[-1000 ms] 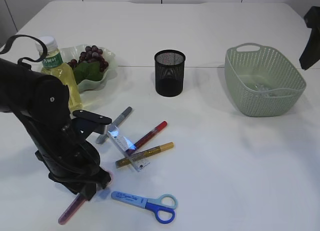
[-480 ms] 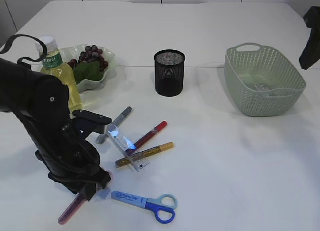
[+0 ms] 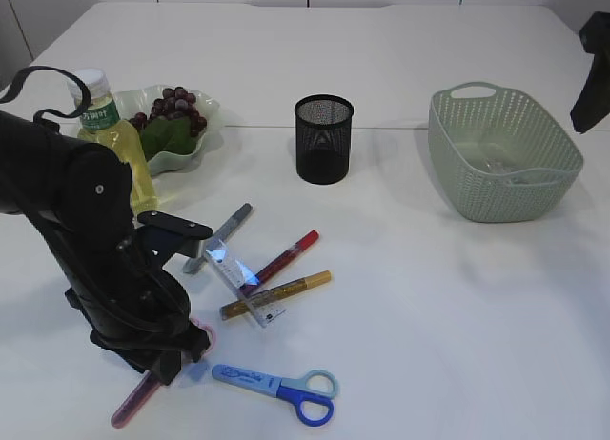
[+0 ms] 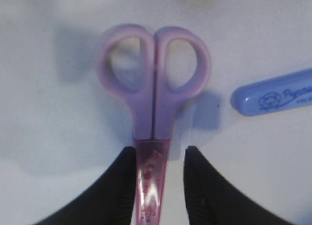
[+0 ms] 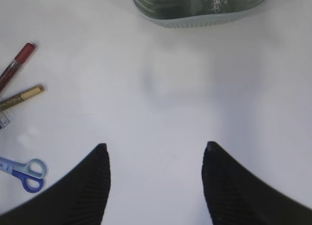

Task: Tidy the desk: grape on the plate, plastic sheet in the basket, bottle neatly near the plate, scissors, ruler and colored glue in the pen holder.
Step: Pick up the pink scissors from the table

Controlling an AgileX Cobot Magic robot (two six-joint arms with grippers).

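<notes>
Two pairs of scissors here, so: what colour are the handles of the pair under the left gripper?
Pale purple-pink handles, clearest in the left wrist view.

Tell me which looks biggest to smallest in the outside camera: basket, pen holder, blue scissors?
1. Basket, clearly the biggest.
2. Pen holder and blue scissors: too alike to rank. The scissors look longer, the holder bulkier, and the scissors lie nearer the camera.

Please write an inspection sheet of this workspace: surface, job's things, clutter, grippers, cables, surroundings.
Surface: white table, dry-looking.
Job's things: grapes on plate; bottle beside it; pen holder upright; basket holds clear sheet; pink scissors, blue scissors, ruler, glue pens lie loose.
Clutter: nothing seen.
Grippers: left gripper straddles pink scissors' blade, right finger apart from it; right gripper open, empty.
Cables: black loop on left arm.
Surroundings: pale wall panels behind.
</notes>
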